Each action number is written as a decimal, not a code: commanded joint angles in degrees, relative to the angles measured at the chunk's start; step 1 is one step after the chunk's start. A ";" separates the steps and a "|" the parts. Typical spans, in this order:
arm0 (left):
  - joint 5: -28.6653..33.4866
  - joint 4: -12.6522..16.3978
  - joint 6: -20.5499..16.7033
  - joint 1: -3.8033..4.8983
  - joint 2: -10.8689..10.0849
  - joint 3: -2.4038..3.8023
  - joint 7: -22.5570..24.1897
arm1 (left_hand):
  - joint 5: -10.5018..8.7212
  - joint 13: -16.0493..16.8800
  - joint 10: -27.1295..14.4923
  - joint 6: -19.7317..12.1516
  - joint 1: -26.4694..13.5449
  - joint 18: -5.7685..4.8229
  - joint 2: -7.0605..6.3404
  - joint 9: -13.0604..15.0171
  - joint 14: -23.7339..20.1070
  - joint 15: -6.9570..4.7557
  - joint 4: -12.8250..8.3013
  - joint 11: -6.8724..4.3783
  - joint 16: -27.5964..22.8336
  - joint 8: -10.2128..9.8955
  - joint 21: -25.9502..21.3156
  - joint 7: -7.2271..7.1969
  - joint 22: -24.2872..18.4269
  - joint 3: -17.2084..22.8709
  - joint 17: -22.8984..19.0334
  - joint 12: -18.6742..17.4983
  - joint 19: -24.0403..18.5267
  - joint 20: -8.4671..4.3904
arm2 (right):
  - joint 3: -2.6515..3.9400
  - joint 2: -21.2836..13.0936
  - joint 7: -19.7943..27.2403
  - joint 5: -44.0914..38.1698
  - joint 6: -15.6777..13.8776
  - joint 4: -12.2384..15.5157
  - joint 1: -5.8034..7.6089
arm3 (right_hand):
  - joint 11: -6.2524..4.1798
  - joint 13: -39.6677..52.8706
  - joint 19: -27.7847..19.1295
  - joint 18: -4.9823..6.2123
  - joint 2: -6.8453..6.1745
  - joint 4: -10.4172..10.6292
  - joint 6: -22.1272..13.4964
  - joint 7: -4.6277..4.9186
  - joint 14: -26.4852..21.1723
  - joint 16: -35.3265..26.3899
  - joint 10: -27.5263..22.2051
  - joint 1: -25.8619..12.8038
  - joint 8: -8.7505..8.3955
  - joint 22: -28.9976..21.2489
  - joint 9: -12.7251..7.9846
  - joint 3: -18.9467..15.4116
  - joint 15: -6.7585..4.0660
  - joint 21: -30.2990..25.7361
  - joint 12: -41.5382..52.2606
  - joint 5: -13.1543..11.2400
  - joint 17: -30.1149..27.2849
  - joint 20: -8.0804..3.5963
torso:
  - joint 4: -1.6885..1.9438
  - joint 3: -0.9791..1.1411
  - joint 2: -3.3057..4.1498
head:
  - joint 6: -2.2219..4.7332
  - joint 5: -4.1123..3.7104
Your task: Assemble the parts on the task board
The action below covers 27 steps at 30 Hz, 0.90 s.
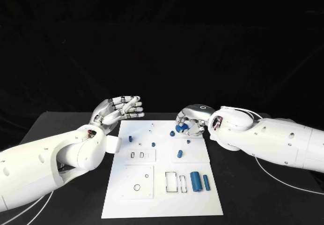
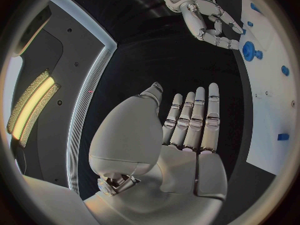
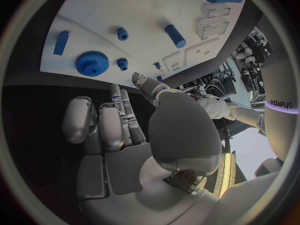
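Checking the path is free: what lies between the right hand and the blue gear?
Nothing: in the right wrist view, bare black table and then bare board separate the right hand from the blue gear.

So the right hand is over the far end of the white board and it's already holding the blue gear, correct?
Not quite. The right hand is over the far end of the white board, but it holds nothing: in the right wrist view the blue gear lies on the board, apart from the fingers.

Board [image 1: 162,197]: white plate, flat mid-table.
Gear [image 1: 181,127]: blue, at far edge.
Cylinder [image 1: 195,181]: blue, lay near right edge.
Pegs [image 1: 180,153]: small, blue, upright.
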 commanded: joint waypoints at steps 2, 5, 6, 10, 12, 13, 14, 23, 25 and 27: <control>-0.38 0.84 1.04 0.17 -0.58 0.14 0.27 | 0.14 -0.09 0.39 0.47 0.68 0.87 0.01 -0.05 0.27 0.12 -0.04 0.00 0.03 0.15 0.31 2.24 -0.07 0.27 0.05 -0.26 0.49 0.03 | 0.05 0.49 -3.48 -7.78 2.61 0.61 0.13 | 0.01 0.20 2.21 -1.16 -0.28 0.44 -0.55 -0.10 2.22 1.44 -0.56 0.38 -0.34 4.18 0.14 -0.35 0.38 2.60 0.36 -0.21 1.36 0.06 | 0.41 -0.30 1.17 | 0.15 -0.71; -0.42 1.21 0.90 0.22 -1.02 0.18 0.15 | 0.14 -0.09 0.38 0.47 0.70 0.86 0.02 -0.06 0.22 0.13 -0.05 0.02 -0.03 0.13 0.31 2.28 -0.09 0.30 0.05 -0.32 0.53 0.02 | 0.06 0.92 -4.06 -9.25 3.10 0.73 0.23 | -0.13 0.33 3.32 -1.53 -0.29 0.59 -0.72 -0.31 2.31 2.25 -0.49 0.45 -0.37 6.32 0.22 -0.49 0.30 3.91 0.60 -0.08 2.23 0.04 | 0.63 -0.41 1.39 | 0.11 -0.82; -0.42 1.29 0.81 0.23 -1.10 0.19 0.07 | 0.14 -0.11 0.35 0.43 0.72 0.85 0.01 -0.08 0.15 0.15 -0.06 0.05 -0.11 0.09 0.30 2.34 -0.11 0.32 0.06 -0.42 0.58 0.01 | 0.06 1.03 -4.22 -9.59 3.22 0.72 0.25 | -0.16 0.38 3.63 -1.64 -0.27 0.64 -0.77 -0.35 2.37 2.57 -0.48 0.48 -0.38 6.91 0.25 -0.51 0.28 4.27 0.67 -0.04 2.62 0.02 | 0.69 -0.45 1.42 | -0.02 -0.93; -0.40 1.56 0.69 0.25 -1.36 0.23 -0.15 | 0.14 -0.13 0.26 0.29 0.83 0.83 -0.01 -0.13 0.09 0.19 -0.12 0.12 -0.24 -0.02 0.27 2.49 -0.17 0.40 0.08 -0.65 0.68 -0.01 | 0.07 1.45 -4.73 -10.61 3.49 0.66 0.30 | -0.24 0.46 3.80 -1.70 -0.24 0.74 -1.13 -0.47 2.40 3.08 -0.59 0.62 -0.52 7.35 0.27 -0.52 0.23 4.57 0.76 0.20 3.09 -0.01 | 0.91 -0.55 1.55 | -0.39 -1.02; -0.40 1.62 0.69 0.26 -1.43 0.24 -0.21 | 0.14 -0.13 0.24 0.25 0.87 0.83 0.01 -0.15 0.08 0.20 -0.14 0.15 -0.28 -0.06 0.26 2.54 -0.19 0.44 0.10 -0.72 0.71 -0.02 | 0.07 1.60 -4.90 -10.86 3.52 0.67 0.31 | -0.25 0.50 4.05 -1.78 -0.14 0.81 -1.14 -0.48 2.45 3.37 -0.60 0.67 -0.51 7.84 0.31 -0.48 0.22 4.87 0.82 0.32 3.43 -0.03 | 1.05 -0.60 1.67 | -0.40 -0.99; -0.39 1.65 0.69 0.26 -1.46 0.25 -0.24 | 0.14 -0.13 0.24 0.25 0.87 0.83 0.01 -0.15 0.08 0.20 -0.14 0.15 -0.28 -0.06 0.26 2.54 -0.19 0.44 0.10 -0.72 0.71 -0.02 | 0.07 1.72 -4.98 -11.01 3.52 0.65 0.32 | -0.25 0.52 4.20 -1.84 -0.10 0.84 -1.12 -0.48 2.48 3.49 -0.58 0.70 -0.49 8.12 0.33 -0.46 0.22 5.03 0.86 0.36 3.57 -0.03 | 1.10 -0.62 1.69 | -0.41 -0.97; -0.39 1.67 0.70 0.26 -1.48 0.25 -0.27 | 0.14 -0.13 0.24 0.25 0.87 0.83 0.01 -0.15 0.08 0.20 -0.14 0.15 -0.28 -0.06 0.26 2.54 -0.19 0.44 0.10 -0.72 0.71 -0.02 | 0.07 1.86 -5.07 -11.15 3.53 0.61 0.32 | -0.25 0.55 4.26 -1.86 -0.07 0.87 -1.10 -0.47 2.49 3.58 -0.55 0.70 -0.46 8.26 0.35 -0.45 0.22 5.12 0.90 0.39 3.67 -0.03 | 1.05 -0.59 1.69 | -0.42 -0.91; -0.35 2.38 0.72 0.47 -1.83 0.27 -0.37 | 0.14 -0.13 0.24 0.25 0.87 0.83 0.01 -0.15 0.08 0.20 -0.14 0.15 -0.28 -0.06 0.26 2.54 -0.19 0.44 0.10 -0.72 0.71 -0.02 | 0.07 2.97 -5.50 -11.83 3.53 -0.28 0.37 | -0.27 0.73 4.74 -2.05 0.48 1.08 -0.80 -0.51 2.53 4.28 -0.40 1.11 -0.24 9.36 0.57 0.08 0.23 5.79 1.20 0.60 4.26 -0.04 | 1.12 -0.66 2.32 | -0.01 -0.79; -0.35 2.53 0.70 0.53 -1.91 0.27 -0.38 | 0.14 -0.13 0.24 0.25 0.87 0.83 0.01 -0.15 0.08 0.20 -0.14 0.15 -0.28 -0.06 0.26 2.54 -0.19 0.44 0.10 -0.72 0.71 -0.02 | 0.07 3.25 -5.48 -11.89 3.66 -0.61 0.38 | -0.27 0.75 4.77 -2.06 0.56 1.11 -0.75 -0.50 2.53 4.36 -0.35 1.17 -0.21 9.45 0.60 0.18 0.23 5.85 1.25 0.61 4.31 -0.03 | 1.21 -0.68 2.36 | -0.28 -0.85; -0.34 2.58 0.68 0.57 -1.98 0.27 -0.39 | 0.14 -0.13 0.24 0.25 0.87 0.83 0.01 -0.15 0.08 0.20 -0.14 0.15 -0.28 -0.06 0.26 2.54 -0.19 0.44 0.10 -0.72 0.71 -0.02 | 0.07 3.54 -5.42 -11.93 3.91 -0.94 0.37 | -0.27 0.78 4.78 -2.06 0.64 1.16 -0.68 -0.49 2.52 4.41 -0.31 1.20 -0.16 9.49 0.64 0.27 0.23 5.88 1.30 0.61 4.32 -0.03 | 1.24 -0.66 2.41 | -0.29 -0.87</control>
